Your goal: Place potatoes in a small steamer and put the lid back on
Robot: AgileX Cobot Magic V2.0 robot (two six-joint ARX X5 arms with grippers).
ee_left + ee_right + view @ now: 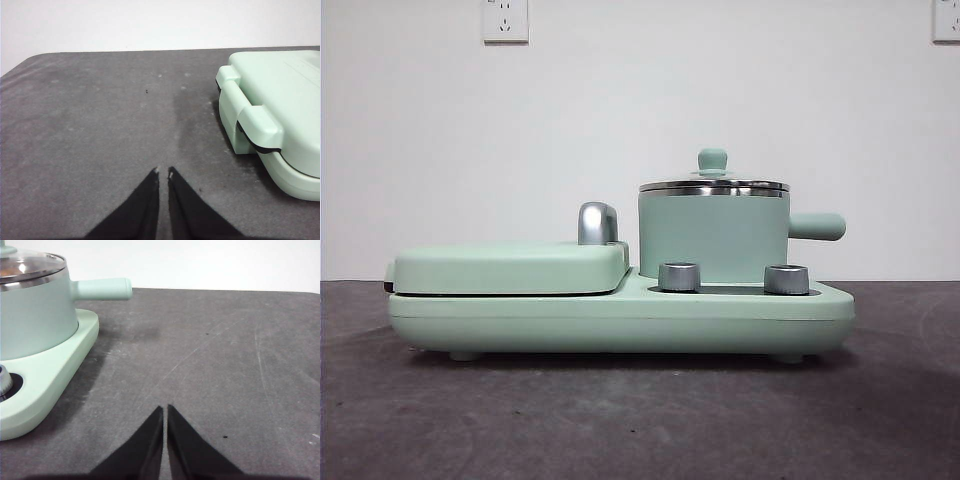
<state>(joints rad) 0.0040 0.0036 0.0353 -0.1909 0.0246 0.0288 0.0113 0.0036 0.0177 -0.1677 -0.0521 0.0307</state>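
Nearest in each wrist view are the tools themselves. The left tool (163,172) hangs over bare worktop (100,125) with its jaws drawn almost together, only a thin slit between the tips, and nothing in them. The right tool (165,409) is the same: tips nearly touching, empty, over open worktop beside the appliance.

Beyond the left tool lies the flat griddle (280,115), its cover down. Beyond the right tool sits the mint-green base (45,385) with a steel dial at its edge, and on it the small steamer (35,315).

In the front view the base (620,320) spans the middle of the worktop, two steel dials (679,276) along its front, the griddle cover (510,268) at one end and the small steamer (712,235) at the other. The steamer stands upright, its axis vertical, and its stubby handle (817,226) sticks out level, away from the griddle and towards the right tool's side. The lid (712,184) rests flat on the steel rim, knob up.

No potato lies out on the worktop. Through the glass, the right wrist view gives a faint orange-brown tint (7,271), possibly the potato inside, but I cannot be sure.

With the lid seated and both tools idle, either nothing has begun or all is done. If unstarted, the next move calls for a tool to open, come down over the knob, and lift the lid straight up.
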